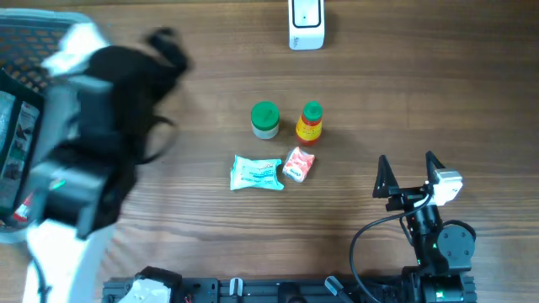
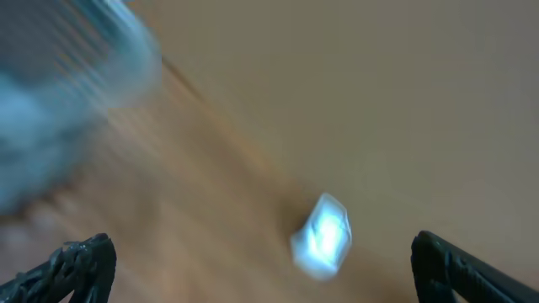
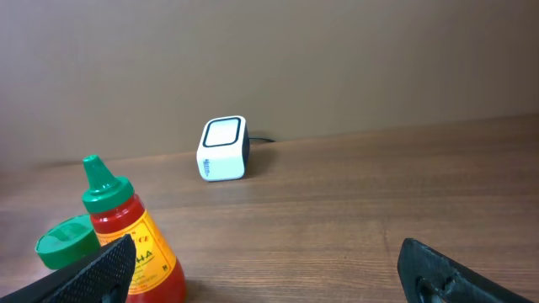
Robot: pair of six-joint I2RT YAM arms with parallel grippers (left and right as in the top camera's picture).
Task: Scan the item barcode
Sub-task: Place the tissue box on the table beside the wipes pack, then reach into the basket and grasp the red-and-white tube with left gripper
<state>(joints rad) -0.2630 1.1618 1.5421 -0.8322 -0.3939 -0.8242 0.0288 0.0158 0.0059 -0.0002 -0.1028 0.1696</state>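
We find the left gripper (image 2: 263, 271) and right gripper (image 1: 408, 167) spread and empty; wide jaws reaching in could topple the green-capped red plastic sauce bottle (image 1: 310, 124) just beside the green-lidded jar (image 1: 264, 119).

Brown wood grain runs across the table (image 1: 438, 76). Top centre, a white scanner (image 1: 305, 25) with dark edging. Mid-frame now: a green-lidded jar (image 1: 264, 119), a red bottle (image 1: 310, 123) with yellow label and green cap, a pale blue packet (image 1: 255, 173), and a pink-and-white packet (image 1: 298, 163).
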